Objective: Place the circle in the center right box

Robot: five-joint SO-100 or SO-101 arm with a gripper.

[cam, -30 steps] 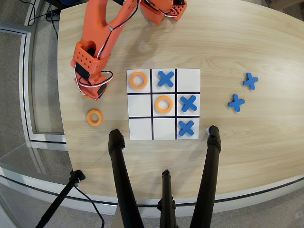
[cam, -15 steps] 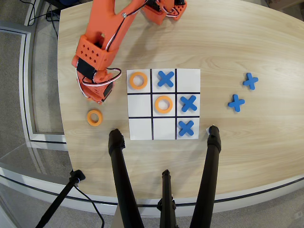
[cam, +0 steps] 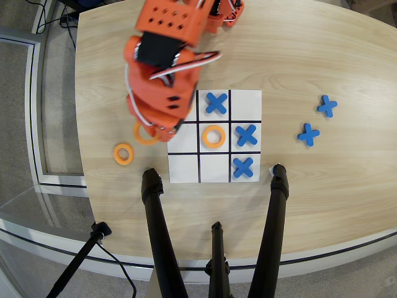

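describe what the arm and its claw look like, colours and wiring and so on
In the overhead view the arm is bright orange plastic in blocky segments, one flat face dotted with small round holes. Black motor blocks sit inside the orange shells, and thin white and red cables loop out along its side. The claw is orange too.

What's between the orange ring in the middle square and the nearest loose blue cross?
In the overhead view, a blue cross on the board sits between that orange ring and loose cross.

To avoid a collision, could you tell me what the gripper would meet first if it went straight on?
The gripper, seemingly holding the circle, points downward: probably the white board at its left edge, though depth is unclear.
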